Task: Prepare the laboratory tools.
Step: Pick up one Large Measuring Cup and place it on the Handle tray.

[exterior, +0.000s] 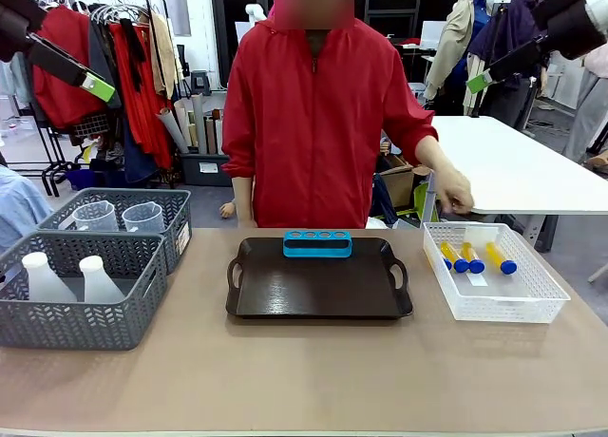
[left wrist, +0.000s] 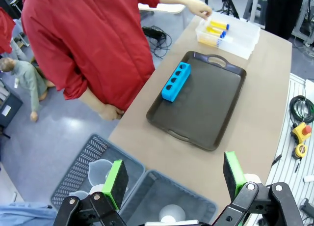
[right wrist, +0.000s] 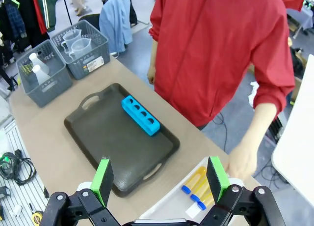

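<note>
Left jaws are spread wide and empty, high over the counter. Directly beneath them sit two grey baskets. The one between the pads holds the flasks, and the one beside it holds the beakers. Ahead of these jaws lies the tray, with the rack on its person-side edge.

Right jaws are likewise spread wide, gripping nothing, high over the other end. Just below one pad is the white basket, where the tubes lie side by side. A hand is at its far rim; I cannot tell whether it touches. The flasks and beakers are well away from these jaws, beyond the tray.
</note>
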`<action>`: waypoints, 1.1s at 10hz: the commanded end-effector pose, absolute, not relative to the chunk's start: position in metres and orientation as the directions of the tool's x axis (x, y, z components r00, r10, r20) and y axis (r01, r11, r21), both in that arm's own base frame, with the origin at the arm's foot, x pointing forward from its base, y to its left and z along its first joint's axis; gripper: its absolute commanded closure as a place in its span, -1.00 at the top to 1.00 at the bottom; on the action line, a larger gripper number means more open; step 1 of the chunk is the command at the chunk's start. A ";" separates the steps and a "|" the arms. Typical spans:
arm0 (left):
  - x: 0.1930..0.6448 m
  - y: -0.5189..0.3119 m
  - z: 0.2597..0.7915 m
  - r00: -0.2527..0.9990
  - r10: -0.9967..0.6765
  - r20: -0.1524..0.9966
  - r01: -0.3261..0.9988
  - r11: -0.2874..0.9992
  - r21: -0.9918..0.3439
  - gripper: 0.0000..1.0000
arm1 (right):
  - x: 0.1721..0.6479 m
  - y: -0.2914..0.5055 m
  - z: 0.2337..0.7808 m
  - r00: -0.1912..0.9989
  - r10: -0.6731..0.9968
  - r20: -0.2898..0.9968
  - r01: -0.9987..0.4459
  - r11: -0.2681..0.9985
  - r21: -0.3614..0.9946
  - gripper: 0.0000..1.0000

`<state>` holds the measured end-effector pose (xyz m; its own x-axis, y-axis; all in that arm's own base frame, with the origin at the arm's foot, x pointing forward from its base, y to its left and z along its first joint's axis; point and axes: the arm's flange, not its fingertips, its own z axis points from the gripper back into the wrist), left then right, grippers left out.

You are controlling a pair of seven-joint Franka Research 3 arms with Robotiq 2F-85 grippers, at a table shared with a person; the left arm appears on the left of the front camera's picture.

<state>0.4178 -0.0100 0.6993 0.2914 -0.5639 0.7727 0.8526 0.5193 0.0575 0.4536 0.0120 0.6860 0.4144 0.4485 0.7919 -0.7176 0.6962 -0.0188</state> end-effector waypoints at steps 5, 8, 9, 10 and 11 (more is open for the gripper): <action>0.418 -0.010 0.699 0.291 -0.564 0.773 0.853 0.519 0.058 1.00 | 0.454 0.011 0.687 0.412 0.444 0.796 -0.722 0.692 -0.013 1.00; 0.442 -0.001 0.714 0.458 -0.652 0.604 0.778 0.623 0.082 1.00 | 0.454 0.011 0.687 0.412 0.444 0.796 -0.722 0.692 -0.013 1.00; 0.450 0.004 0.713 0.521 -0.651 0.552 0.735 0.671 0.097 1.00 | 0.454 0.011 0.687 0.412 0.444 0.796 -0.722 0.692 -0.013 1.00; 0.453 0.009 0.709 0.580 -0.653 0.487 0.689 0.712 0.134 1.00 | 0.454 0.011 0.687 0.412 0.444 0.796 -0.722 0.692 -0.013 1.00; 0.462 0.014 0.699 0.627 -0.648 0.431 0.661 0.736 0.146 1.00 | 0.454 0.011 0.687 0.412 0.444 0.796 -0.722 0.692 -0.013 1.00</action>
